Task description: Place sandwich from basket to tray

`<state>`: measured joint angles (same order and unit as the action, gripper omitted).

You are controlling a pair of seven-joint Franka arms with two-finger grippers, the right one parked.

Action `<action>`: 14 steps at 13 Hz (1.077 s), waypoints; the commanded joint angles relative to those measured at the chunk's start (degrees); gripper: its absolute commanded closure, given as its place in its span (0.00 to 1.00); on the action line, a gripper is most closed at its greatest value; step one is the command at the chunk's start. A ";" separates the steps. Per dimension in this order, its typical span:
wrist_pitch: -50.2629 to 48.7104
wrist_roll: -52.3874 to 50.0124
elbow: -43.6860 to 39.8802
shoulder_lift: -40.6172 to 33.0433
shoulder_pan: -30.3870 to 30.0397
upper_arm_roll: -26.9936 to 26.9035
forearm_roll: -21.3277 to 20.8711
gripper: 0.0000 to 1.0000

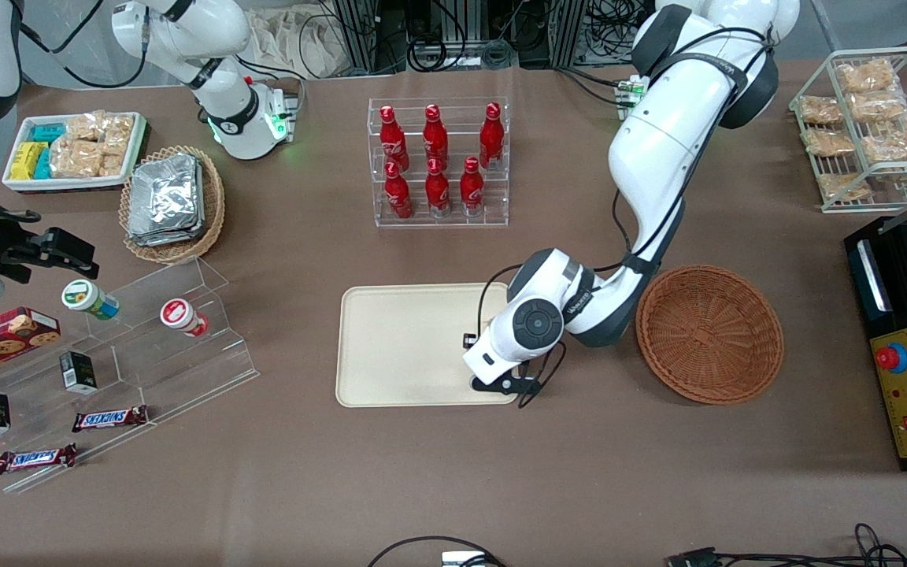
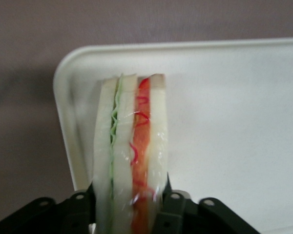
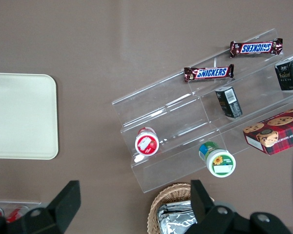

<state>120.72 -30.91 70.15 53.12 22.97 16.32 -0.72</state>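
A wrapped sandwich (image 2: 131, 146), white bread with green and red filling, stands on edge between the fingers of my left gripper (image 2: 129, 200), which is shut on it. Below it is a corner of the cream tray (image 2: 234, 97); I cannot tell whether the sandwich touches it. In the front view the arm's wrist (image 1: 528, 327) hangs over the tray (image 1: 398, 346) at the edge nearest the basket and hides both gripper and sandwich. The reddish-brown wicker basket (image 1: 709, 333) sits beside the tray, toward the working arm's end, with nothing in it.
A clear rack of red bottles (image 1: 439, 161) stands farther from the front camera than the tray. A stepped acrylic shelf (image 1: 146, 346) and a tan basket of foil packets (image 1: 172, 202) lie toward the parked arm's end. A black control box (image 1: 906, 346) sits past the basket.
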 commanded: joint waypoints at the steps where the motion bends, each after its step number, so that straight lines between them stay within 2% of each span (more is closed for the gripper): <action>1: -4.85 -0.47 1.48 -7.21 -2.48 -0.32 -0.69 0.00; 5: -21.18 1.11 1.75 -19.51 -11.26 -0.23 -0.60 0.00; 9: -38.50 10.32 1.75 -30.24 -19.17 -0.32 -1.30 0.00; 11: -44.49 13.40 1.75 -34.64 -23.12 -0.32 -1.48 0.00; 14: -47.67 20.88 2.36 -38.26 -29.72 -0.32 -1.39 0.00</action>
<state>73.86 -13.40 69.75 17.48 -3.40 15.43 -1.56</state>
